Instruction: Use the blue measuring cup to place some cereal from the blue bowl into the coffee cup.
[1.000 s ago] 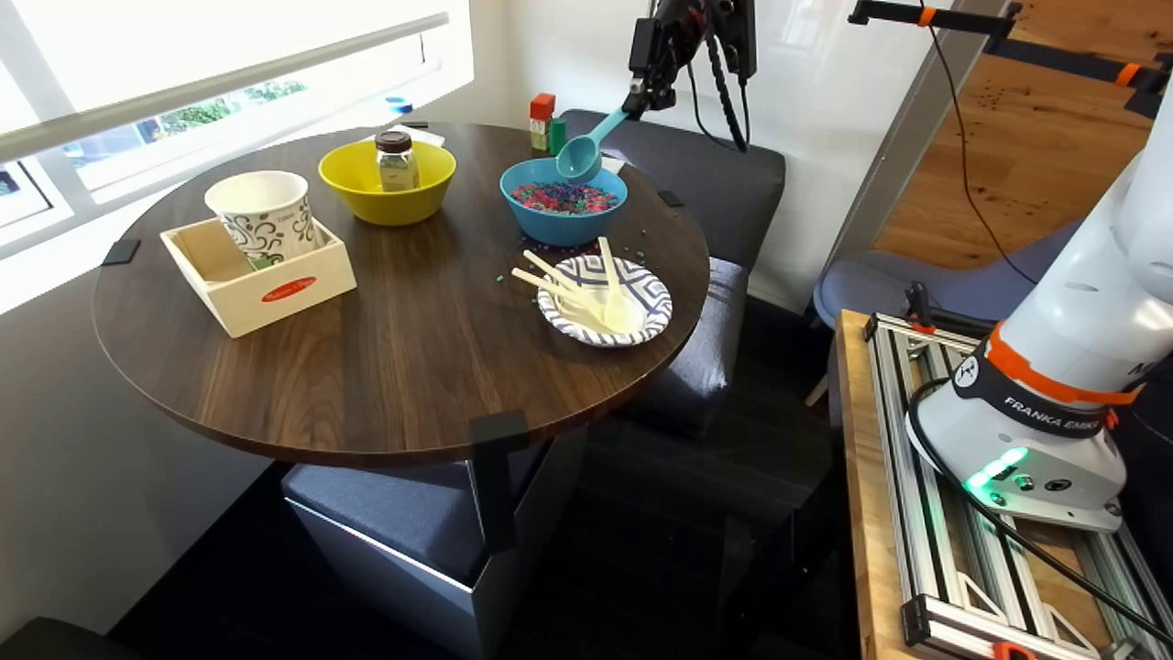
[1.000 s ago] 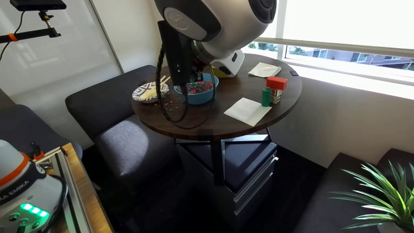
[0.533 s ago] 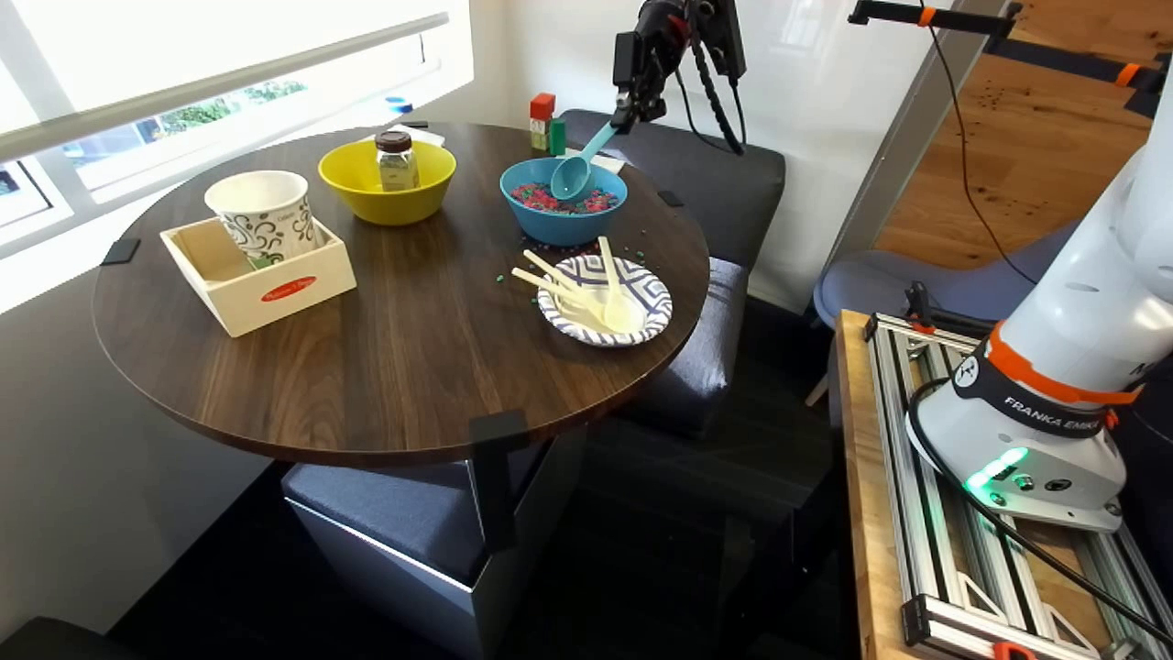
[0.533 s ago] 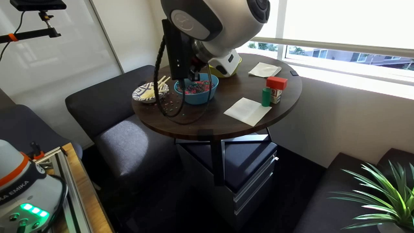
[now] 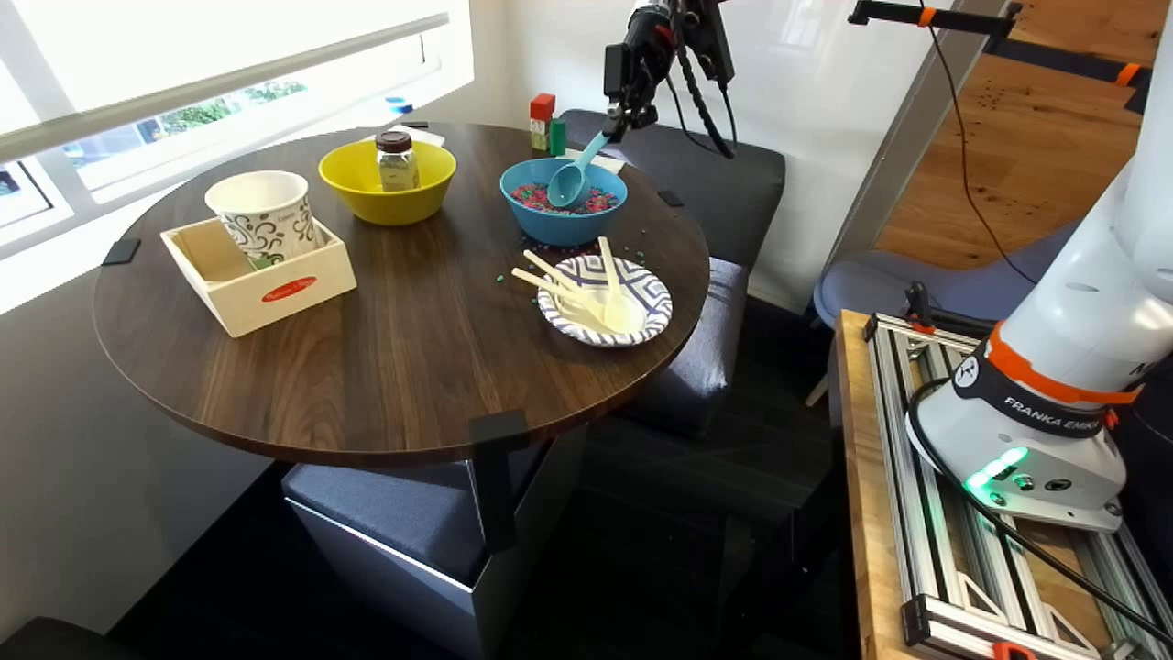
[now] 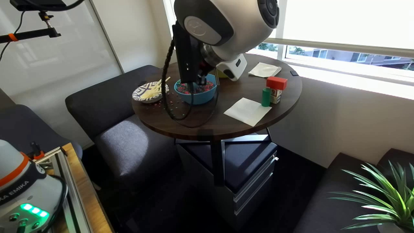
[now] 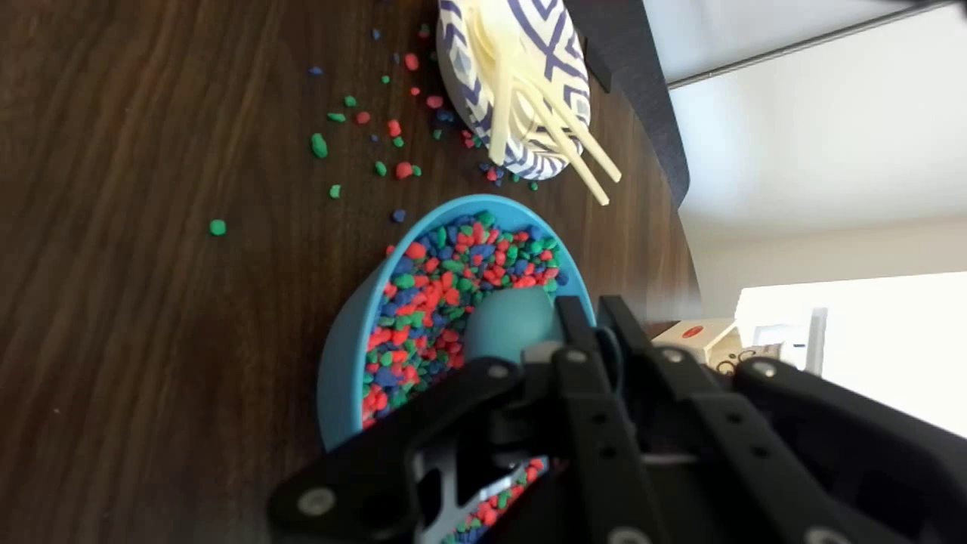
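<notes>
gripper (image 7: pixel 594 308) is closed on handle (image 5: pixel 594 150) of blue measuring cup (image 5: pixel 570 186), scoop (image 7: pixel 508 321) below it, inside blue bowl (image 5: pixel 557 227); contact with cereal (image 7: pixel 421 298) unclear. coffee cup (image 5: pixel 266 222) stands well apart from gripper.

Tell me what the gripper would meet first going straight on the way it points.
Pushed straight on, the gripper would likely press the blue measuring cup it holds into the cereal in the blue bowl first. Depth is unclear: they may already touch.
</notes>
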`<state>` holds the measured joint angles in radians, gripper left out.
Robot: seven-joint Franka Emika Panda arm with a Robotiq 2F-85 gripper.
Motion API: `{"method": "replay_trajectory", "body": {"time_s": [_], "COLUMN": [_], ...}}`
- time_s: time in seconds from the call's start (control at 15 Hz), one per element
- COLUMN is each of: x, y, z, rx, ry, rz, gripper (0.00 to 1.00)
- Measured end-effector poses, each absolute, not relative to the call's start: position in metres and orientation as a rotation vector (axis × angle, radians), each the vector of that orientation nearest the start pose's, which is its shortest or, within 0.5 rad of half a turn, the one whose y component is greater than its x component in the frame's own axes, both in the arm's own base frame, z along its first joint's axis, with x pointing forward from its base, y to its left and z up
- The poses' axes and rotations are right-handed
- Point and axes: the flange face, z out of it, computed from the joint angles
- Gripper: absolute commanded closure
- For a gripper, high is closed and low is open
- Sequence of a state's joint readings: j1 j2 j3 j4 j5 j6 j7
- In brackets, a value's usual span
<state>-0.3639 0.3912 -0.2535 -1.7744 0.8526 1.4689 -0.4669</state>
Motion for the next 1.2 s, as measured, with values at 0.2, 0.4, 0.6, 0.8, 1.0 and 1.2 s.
{"method": "replay_trajectory", "body": {"time_s": [0.2,0.4,0.6,0.8,1.0,1.2], "x": [0.532,0.533,0.531,0.528,0.534,0.553], "y": [-0.266,-0.278,-0.294,-0.31,-0.327,-0.334], "z": [0.325,0.314,0.307,0.311,0.318,0.338], "rx": [-2.126,-2.121,-2.165,-2.257,-2.393,-2.49], "ry": [0.398,0.395,0.404,0.424,0.503,0.567], "rz": [0.209,0.231,0.264,0.293,0.234,0.029], "gripper": [0.66,0.52,0.3,0.08,0.0,0.0]}}
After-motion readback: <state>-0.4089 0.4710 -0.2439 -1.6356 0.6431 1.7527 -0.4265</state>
